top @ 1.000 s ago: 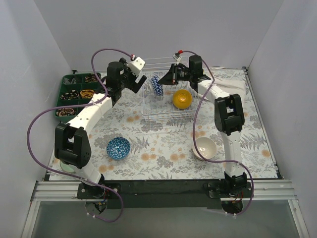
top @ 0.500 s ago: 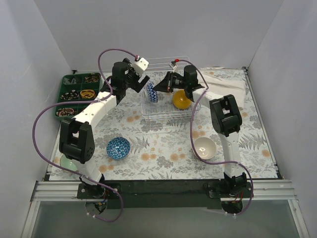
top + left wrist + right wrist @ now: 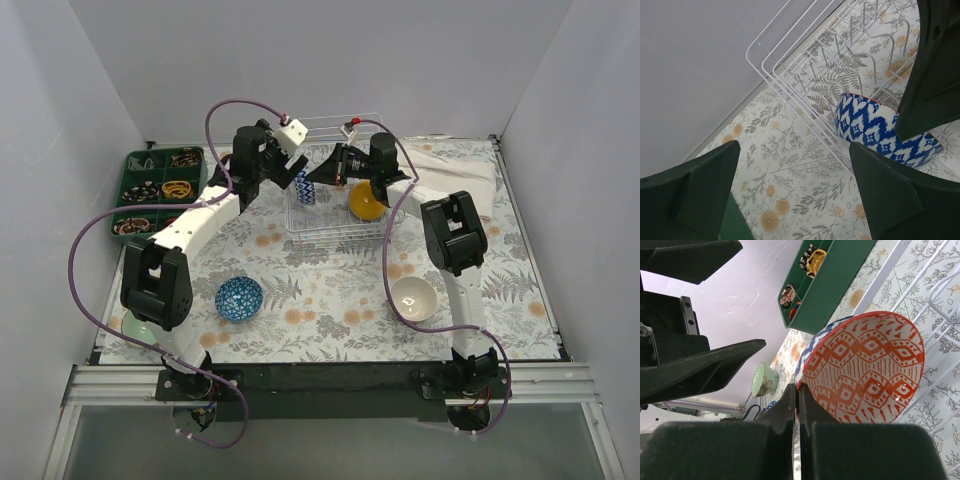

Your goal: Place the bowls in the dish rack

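My right gripper (image 3: 318, 178) is shut on the rim of a bowl (image 3: 306, 186) that is blue-patterned outside and red-patterned inside (image 3: 865, 367). It holds the bowl on edge at the left end of the white wire dish rack (image 3: 335, 218). My left gripper (image 3: 272, 172) is open and empty just left of the rack, beside the bowl (image 3: 880, 131). An orange-yellow bowl (image 3: 367, 200) sits in the rack's right part. A blue-patterned bowl (image 3: 239, 298), a white bowl (image 3: 414, 297) and a pale green bowl (image 3: 135, 328) sit on the cloth.
A dark green compartment tray (image 3: 155, 190) stands at the far left, and it also shows in the right wrist view (image 3: 835, 280). A white folded cloth (image 3: 455, 165) lies at the back right. Grey walls close in the back and sides.
My left gripper has moved right, up to the rack's left side. My right gripper has carried the patterned bowl a little left and down into the rack's left end.
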Motion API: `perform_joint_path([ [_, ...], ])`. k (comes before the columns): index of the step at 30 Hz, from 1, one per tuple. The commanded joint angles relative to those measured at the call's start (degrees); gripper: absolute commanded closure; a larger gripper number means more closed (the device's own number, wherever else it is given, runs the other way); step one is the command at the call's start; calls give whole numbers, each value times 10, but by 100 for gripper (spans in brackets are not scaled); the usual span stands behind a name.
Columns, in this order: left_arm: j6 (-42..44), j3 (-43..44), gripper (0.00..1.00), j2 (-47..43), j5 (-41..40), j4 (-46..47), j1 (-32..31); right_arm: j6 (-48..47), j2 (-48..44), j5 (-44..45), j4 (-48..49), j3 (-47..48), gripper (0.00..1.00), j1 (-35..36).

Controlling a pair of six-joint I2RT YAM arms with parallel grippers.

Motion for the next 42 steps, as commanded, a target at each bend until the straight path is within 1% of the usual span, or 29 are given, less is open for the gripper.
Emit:
perform_joint_path([
  [1, 5, 19, 9, -14, -10, -7, -10, 8, 11, 5, 53, 6, 99, 1],
  [2, -3, 22, 10, -11, -12, -7, -12, 7, 14, 5, 54, 7, 99, 1],
  [3, -5, 23, 13, -10, -35, -8, -14, 7, 16, 6, 54, 8, 99, 1],
  [4, -6, 24, 14, -8, -41, -12, -16, 7, 21, 9, 54, 8, 99, 1],
  [6, -6, 26, 14, -7, -51, -17, -19, 9, 26, 11, 54, 10, 99, 1],
  [18, -11, 32, 14, -1, -46, -43, -22, 6, 44, 14, 57, -1, 99, -3],
  [22, -17, 28, 14, -2, -44, -45, -26, -11, 35, 14, 36, -8, 99, -9],
  [25, -19, 26, 13, -3, -42, -44, -28, -26, 29, 16, 16, -11, 95, -12],
  [31, -22, 26, 13, -5, -37, -44, -29, -52, 16, 30, -8, -13, 92, -12],
  [37, -24, 18, 13, -12, -35, -39, -29, -83, 4, 54, -56, -21, 91, -18],
  [40, -24, 14, 13, -17, -36, -36, -30, -99, -11, 63, -77, -34, 87, -23],
  [42, -24, 8, 12, -22, -35, -31, -30, -105, -23, 64, -82, -40, 86, -27],
])
